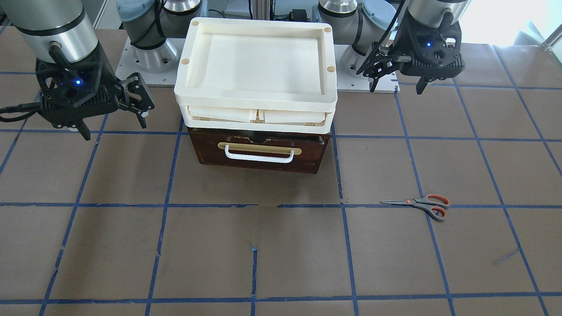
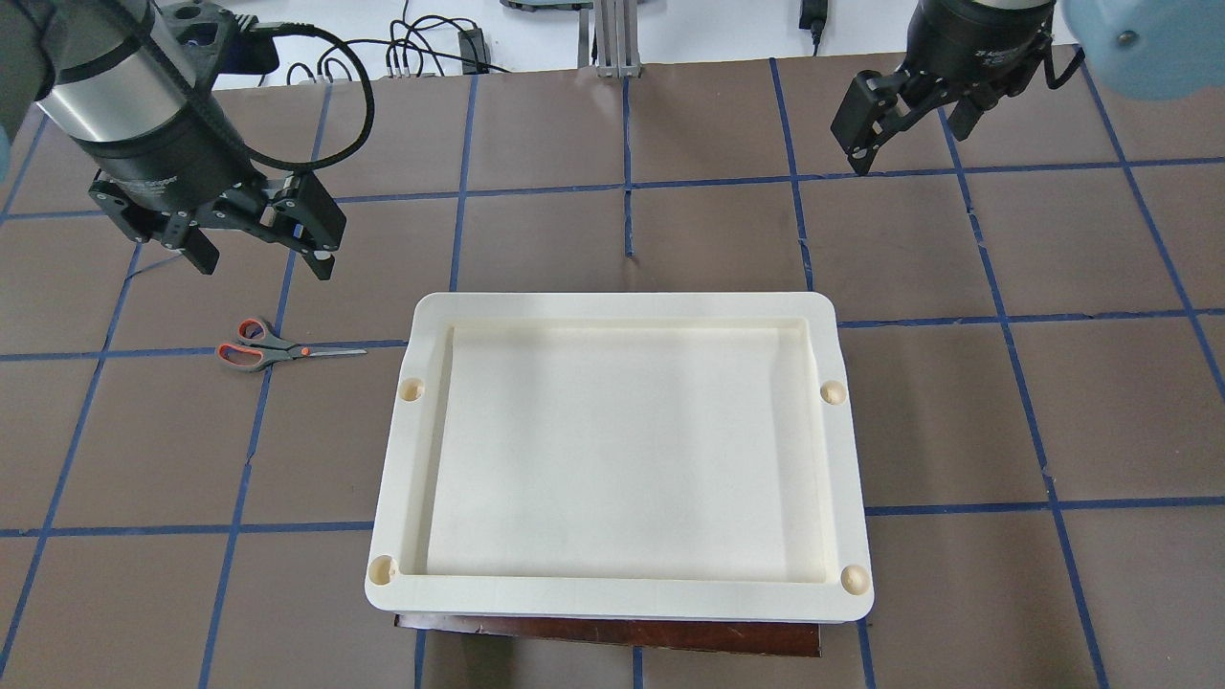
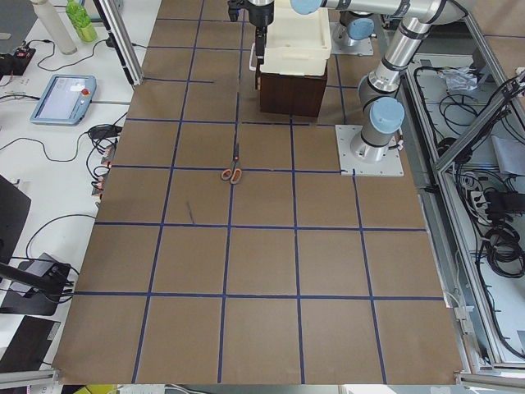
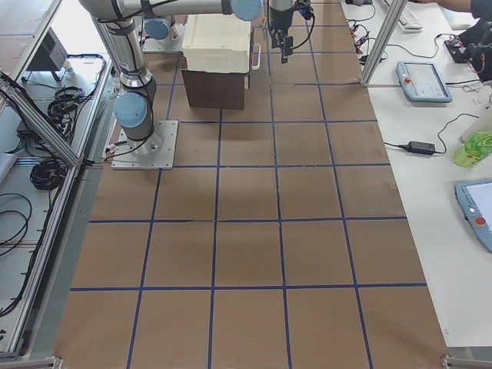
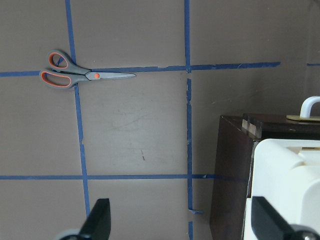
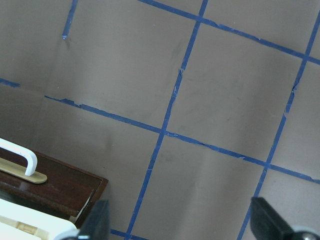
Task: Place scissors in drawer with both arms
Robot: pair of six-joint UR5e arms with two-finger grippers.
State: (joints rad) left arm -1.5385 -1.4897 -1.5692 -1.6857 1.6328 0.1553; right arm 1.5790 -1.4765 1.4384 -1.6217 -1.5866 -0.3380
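Observation:
The scissors (image 1: 421,205) lie flat on the brown table with blades closed; they also show in the overhead view (image 2: 278,349) and the left wrist view (image 5: 80,75). The dark brown drawer (image 1: 259,151) with its white bar handle (image 1: 259,156) is shut, under the cream trays; its corner shows in the right wrist view (image 6: 50,185). My left gripper (image 2: 260,260) is open and empty, hovering high above the table; it also shows in the front-facing view (image 1: 397,87). My right gripper (image 2: 909,139) is open and empty, high at the drawer's other side, far from the scissors.
Two stacked cream trays (image 2: 622,306) sit on top of the drawer box and cover it from above. Blue tape lines grid the table. The arm base plates (image 1: 140,77) stand behind the trays. Desks with tablets (image 3: 61,97) border the table's side opposite the arms.

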